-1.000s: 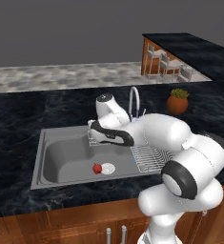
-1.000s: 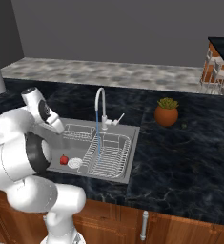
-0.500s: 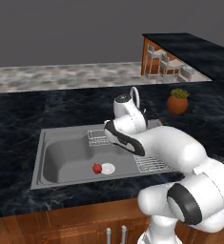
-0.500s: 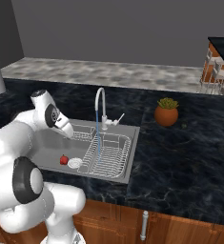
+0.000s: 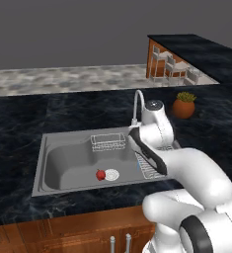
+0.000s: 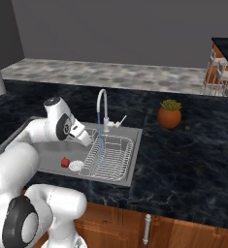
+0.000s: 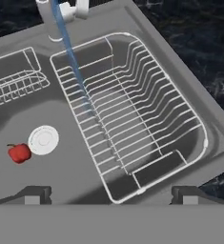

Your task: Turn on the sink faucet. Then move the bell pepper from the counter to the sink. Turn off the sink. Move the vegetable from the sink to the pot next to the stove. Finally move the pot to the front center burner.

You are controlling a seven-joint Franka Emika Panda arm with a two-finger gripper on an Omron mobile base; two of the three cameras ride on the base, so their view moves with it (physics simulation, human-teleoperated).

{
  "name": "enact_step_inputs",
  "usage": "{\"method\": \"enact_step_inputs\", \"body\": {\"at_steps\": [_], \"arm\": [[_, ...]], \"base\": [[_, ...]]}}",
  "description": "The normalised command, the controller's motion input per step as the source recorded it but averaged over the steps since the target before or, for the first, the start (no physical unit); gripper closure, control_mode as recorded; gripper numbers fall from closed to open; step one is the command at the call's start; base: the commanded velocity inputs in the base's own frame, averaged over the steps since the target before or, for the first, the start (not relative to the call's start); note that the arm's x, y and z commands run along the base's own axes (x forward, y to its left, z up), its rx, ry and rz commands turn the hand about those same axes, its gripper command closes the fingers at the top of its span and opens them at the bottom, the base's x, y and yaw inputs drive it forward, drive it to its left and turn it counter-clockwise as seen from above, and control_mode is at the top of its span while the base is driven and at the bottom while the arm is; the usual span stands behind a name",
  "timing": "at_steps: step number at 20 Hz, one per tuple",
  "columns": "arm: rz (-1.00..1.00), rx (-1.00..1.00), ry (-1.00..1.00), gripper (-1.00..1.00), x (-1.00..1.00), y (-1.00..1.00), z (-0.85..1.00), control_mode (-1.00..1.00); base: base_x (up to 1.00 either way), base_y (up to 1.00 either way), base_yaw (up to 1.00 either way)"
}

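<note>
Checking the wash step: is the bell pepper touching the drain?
Touching. The hand view shows no strip of grey basin between the bell pepper and the drain.

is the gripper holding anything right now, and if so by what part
Nothing is held. The gripper is open above the sink; the bell pepper lies loose beside the drain.

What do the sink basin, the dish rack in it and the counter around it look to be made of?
Sink basin: probably brushed steel, matte grey with soft shading. Dish rack: coated or plated wire, thin pale rods in a grid. Counter: polished dark stone, likely granite or marble, black with pale veining.
</note>
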Motion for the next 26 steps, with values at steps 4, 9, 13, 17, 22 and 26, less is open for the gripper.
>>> {"method": "enact_step_inputs", "body": {"at_steps": [4,9,13,17,22,26], "arm": [[0.03,0.04,-0.1,-1.0,-0.02,-0.7,0.13,-1.0],[0.09,0.12,-0.13,-1.0,0.0,-0.71,0.13,-1.0],[0.08,0.18,-0.04,-1.0,0.06,-0.63,0.0,-1.0],[0.06,0.19,0.0,-1.0,0.12,-0.55,0.0,-1.0],[0.16,0.11,-0.11,-1.0,0.36,-0.57,0.0,-1.0],[0.22,0.06,-0.15,-1.0,0.46,-0.36,0.01,-1.0]], "base": [[0.0,0.0,0.0],[0.0,0.0,0.0],[0.0,0.0,0.0],[0.0,0.0,0.0],[0.0,0.0,0.0],[0.0,0.0,0.0]]}}
